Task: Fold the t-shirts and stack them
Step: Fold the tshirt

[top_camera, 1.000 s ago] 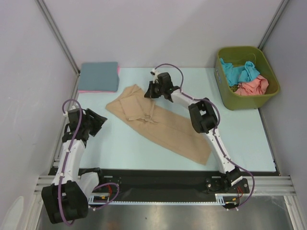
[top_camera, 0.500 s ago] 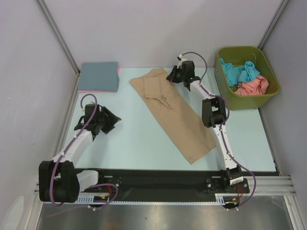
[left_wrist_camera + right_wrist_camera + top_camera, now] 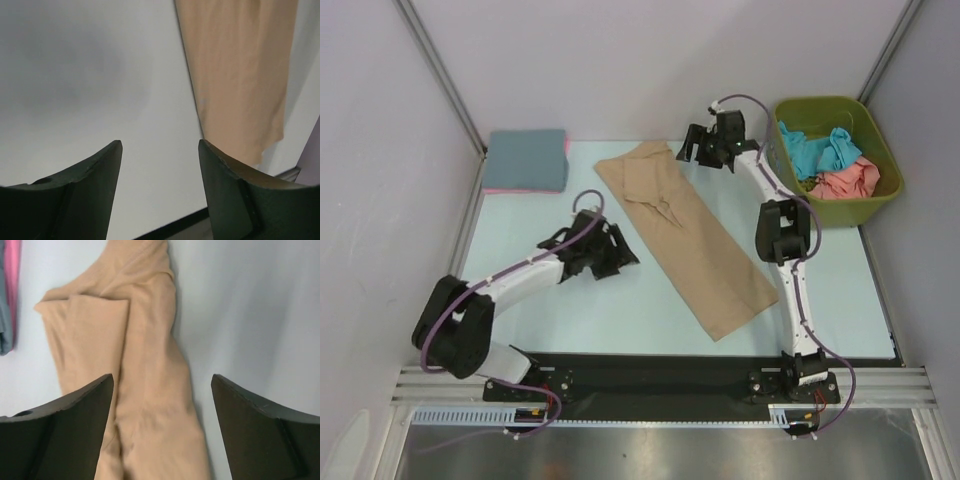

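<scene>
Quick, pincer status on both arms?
Left pincer: open, empty, beside the long folded tan cloth t-shirt.
Right pincer: open, empty, not gripping that shirt.

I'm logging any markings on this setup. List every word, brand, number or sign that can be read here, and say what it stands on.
No text can be read in any view.
The tan t-shirt, the folded slate blue t-shirt and the olive-green bin show no print.
Fittings along the black base rail are too small to tell whether they carry lettering.
</scene>
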